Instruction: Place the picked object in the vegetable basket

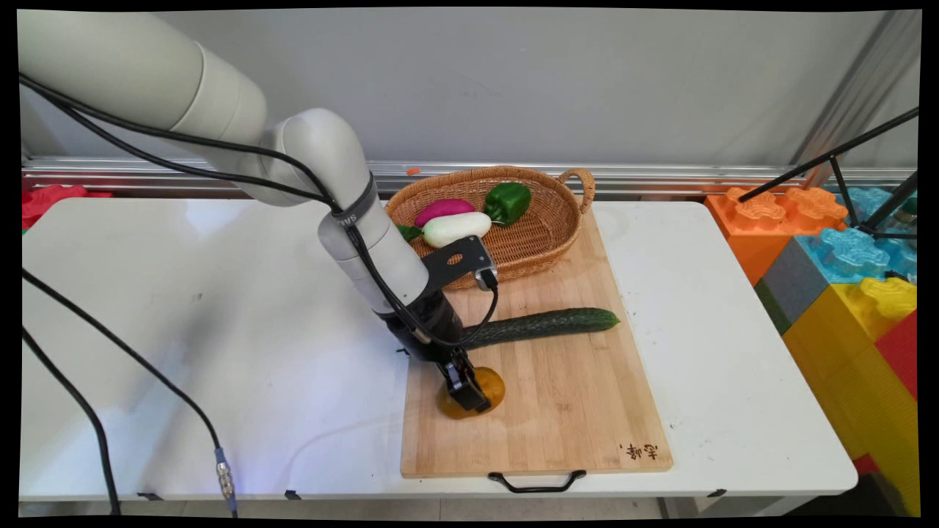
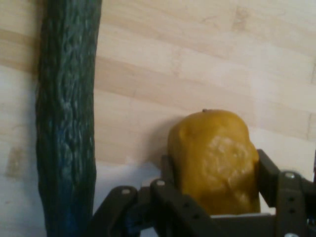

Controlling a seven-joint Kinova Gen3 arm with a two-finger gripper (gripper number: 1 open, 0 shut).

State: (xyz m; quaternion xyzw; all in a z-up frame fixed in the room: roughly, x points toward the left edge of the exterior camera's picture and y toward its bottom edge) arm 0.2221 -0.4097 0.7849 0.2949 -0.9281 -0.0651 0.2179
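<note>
A yellow-brown potato point(image 1: 490, 386) point(image 2: 215, 158) lies near the left edge of the bamboo cutting board point(image 1: 572, 396). My gripper point(image 1: 469, 392) point(image 2: 215, 195) is down on it, its black fingers point(image 2: 266, 173) pressed against both sides of the potato, shut on it. A long dark green cucumber point(image 1: 543, 325) point(image 2: 66, 118) lies across the board just beyond the gripper, apart from the potato.
A wicker basket point(image 1: 546, 235) at the board's far end holds a green pepper point(image 1: 508, 202), a white eggplant point(image 1: 456, 228) and a purple one point(image 1: 444, 210). Big coloured blocks point(image 1: 843, 279) and a tripod leg point(image 1: 829, 158) stand to the right. A black cable point(image 1: 110, 352) trails over the table's left side.
</note>
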